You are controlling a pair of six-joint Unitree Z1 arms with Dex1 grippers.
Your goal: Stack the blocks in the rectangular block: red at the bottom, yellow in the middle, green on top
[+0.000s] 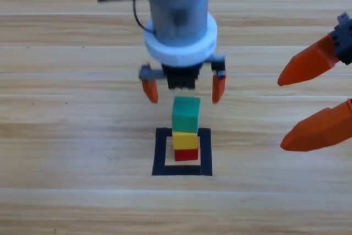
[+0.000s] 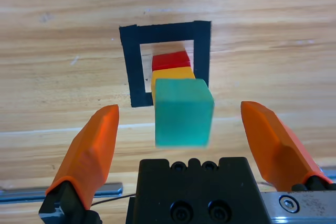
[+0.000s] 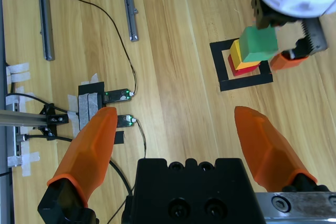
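The three blocks are being shown stacked inside the rectangular block [image 1: 182, 167], the black tape outline on the wooden table [image 1: 66, 136]: red [image 1: 186, 154] is lying at the bottom on the bare wood, yellow [image 1: 185, 140] is resting on it, and green [image 1: 186, 114] is sitting on top. The left gripper [image 1: 182, 89] is being held directly above the stack, its orange jaws spread wide on either side of the green cube and apart from its faces, so nothing is being gripped. In the left wrist view the green cube [image 2: 184, 112] is seen between the parted jaws. The right gripper [image 1: 316, 100] is being kept at the right edge, well apart from the stack, jaws likewise spread and empty.
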